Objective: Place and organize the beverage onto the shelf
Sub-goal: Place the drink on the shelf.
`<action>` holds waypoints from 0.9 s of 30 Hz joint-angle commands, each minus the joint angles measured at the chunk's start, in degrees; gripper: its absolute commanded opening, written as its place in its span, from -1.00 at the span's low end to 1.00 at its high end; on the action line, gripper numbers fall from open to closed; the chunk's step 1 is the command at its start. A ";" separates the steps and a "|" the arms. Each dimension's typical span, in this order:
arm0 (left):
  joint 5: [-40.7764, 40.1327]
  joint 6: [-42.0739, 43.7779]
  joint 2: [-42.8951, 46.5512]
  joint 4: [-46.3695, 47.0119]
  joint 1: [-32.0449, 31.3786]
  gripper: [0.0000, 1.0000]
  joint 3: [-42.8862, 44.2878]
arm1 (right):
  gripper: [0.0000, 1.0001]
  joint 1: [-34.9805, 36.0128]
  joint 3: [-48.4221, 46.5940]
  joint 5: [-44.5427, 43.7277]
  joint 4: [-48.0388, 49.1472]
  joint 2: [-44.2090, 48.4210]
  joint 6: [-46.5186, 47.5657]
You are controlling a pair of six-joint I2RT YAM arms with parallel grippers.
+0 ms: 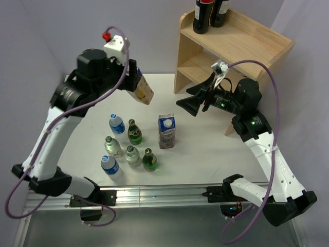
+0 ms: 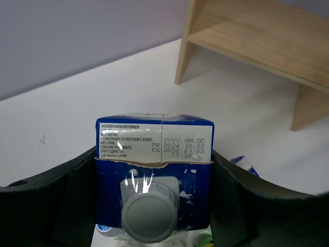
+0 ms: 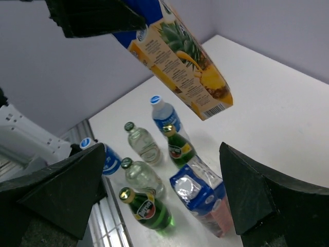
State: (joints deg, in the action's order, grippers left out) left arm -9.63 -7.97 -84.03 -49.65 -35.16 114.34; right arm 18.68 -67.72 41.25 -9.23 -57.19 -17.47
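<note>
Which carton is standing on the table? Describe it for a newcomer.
From the wooden shelf at the far right of the table, look toward the near edge to the cluster of bottles. The carton stands upright at that cluster's right edge, the only boxy thing there, blue-topped, beside round bottles.

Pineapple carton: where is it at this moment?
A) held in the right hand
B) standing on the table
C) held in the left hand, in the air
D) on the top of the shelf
C: the left hand grips the pineapple carton by its sides, and the right wrist view shows it tilted in the air above the bottles; the right hand is open and empty.
</note>
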 commanded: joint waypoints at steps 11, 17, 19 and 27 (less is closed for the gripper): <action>35.60 4.80 28.46 25.30 -0.18 -0.99 -10.27 | 0.96 19.10 -16.29 -6.78 -15.09 -3.11 15.52; 46.18 5.77 32.78 24.33 -0.18 -0.99 -13.09 | 0.96 31.66 -17.27 -13.30 -18.37 -3.10 17.57; 49.61 5.16 33.23 24.60 -0.26 -0.99 -13.71 | 0.92 33.70 -16.39 -14.45 -16.88 -3.37 14.06; 59.54 -0.46 34.37 32.06 -0.18 -0.99 -17.66 | 0.88 41.78 -7.78 -8.99 -4.39 -3.99 4.73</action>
State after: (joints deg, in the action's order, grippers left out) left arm 42.35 -4.75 -51.35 -42.72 -35.44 94.76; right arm 58.08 -77.60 31.92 -20.47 -61.39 -9.82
